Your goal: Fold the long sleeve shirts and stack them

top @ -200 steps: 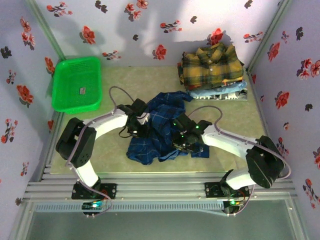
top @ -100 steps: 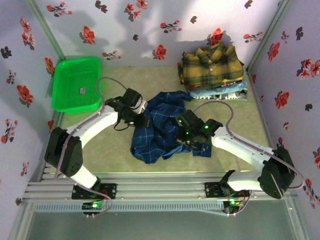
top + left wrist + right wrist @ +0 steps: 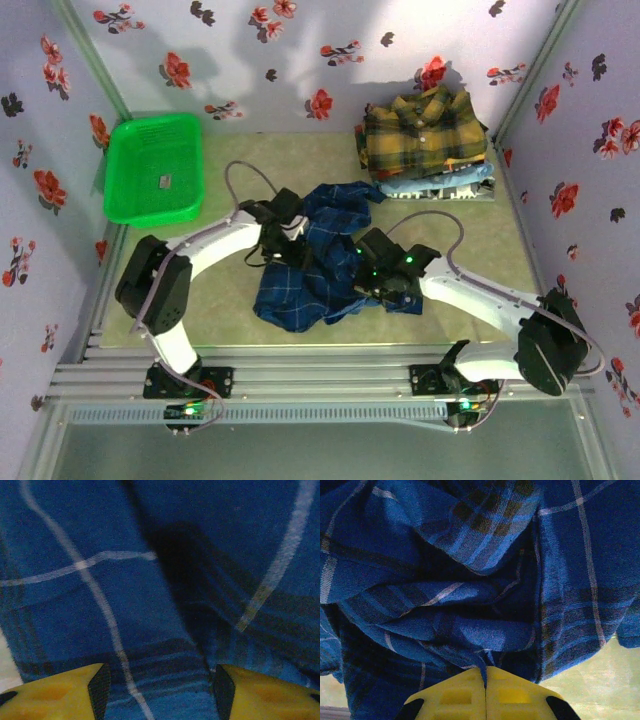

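Seen from the top external camera, a dark blue plaid shirt (image 3: 290,295) of soft cloth with thin white lines lies crumpled in the middle of the pale green table (image 3: 490,235). The left gripper (image 3: 292,252) is down on the shirt's left part and the right gripper (image 3: 362,283) on its right part. At the far right corner, a folded mustard-yellow and dark plaid shirt (image 3: 425,130) tops a stack, with folded light blue shirts (image 3: 450,183) beneath it. A green plastic basket (image 3: 155,165) stands at the far left, well apart from the shirts. In the left wrist camera, the left gripper (image 3: 159,685) has its yellow fingers (image 3: 55,692) spread wide, and the dark blue plaid shirt (image 3: 100,605) lies across the gap between them. In the right wrist camera, the right gripper (image 3: 485,672) has its yellow fingers (image 3: 455,695) pressed together, and a fold of the dark blue plaid shirt (image 3: 470,630) is pinched at their tips.
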Robot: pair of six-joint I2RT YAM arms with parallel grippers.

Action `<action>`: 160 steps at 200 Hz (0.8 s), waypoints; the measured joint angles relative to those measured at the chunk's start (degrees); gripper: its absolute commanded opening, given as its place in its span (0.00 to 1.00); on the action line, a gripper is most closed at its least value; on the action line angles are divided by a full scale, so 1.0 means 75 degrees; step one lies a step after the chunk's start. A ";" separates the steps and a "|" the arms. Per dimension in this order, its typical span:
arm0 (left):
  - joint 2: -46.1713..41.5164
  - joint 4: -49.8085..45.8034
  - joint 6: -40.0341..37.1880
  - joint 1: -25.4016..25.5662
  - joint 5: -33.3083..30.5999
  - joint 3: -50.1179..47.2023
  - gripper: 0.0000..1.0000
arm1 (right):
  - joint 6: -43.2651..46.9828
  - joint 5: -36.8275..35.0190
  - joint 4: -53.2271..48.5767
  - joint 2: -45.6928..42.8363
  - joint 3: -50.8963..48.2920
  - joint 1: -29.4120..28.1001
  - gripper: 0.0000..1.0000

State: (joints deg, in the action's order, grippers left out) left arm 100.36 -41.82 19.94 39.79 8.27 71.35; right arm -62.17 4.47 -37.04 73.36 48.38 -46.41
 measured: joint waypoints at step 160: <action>-0.2107 -0.1017 -0.0280 -0.1096 -0.1233 0.0673 0.04 | 0.0003 -0.0015 0.0160 -0.0122 -0.0166 -0.0006 0.00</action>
State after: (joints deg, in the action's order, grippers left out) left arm 84.55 -49.45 17.85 31.57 -0.97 76.40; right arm -62.15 4.36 -35.83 72.44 47.13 -46.46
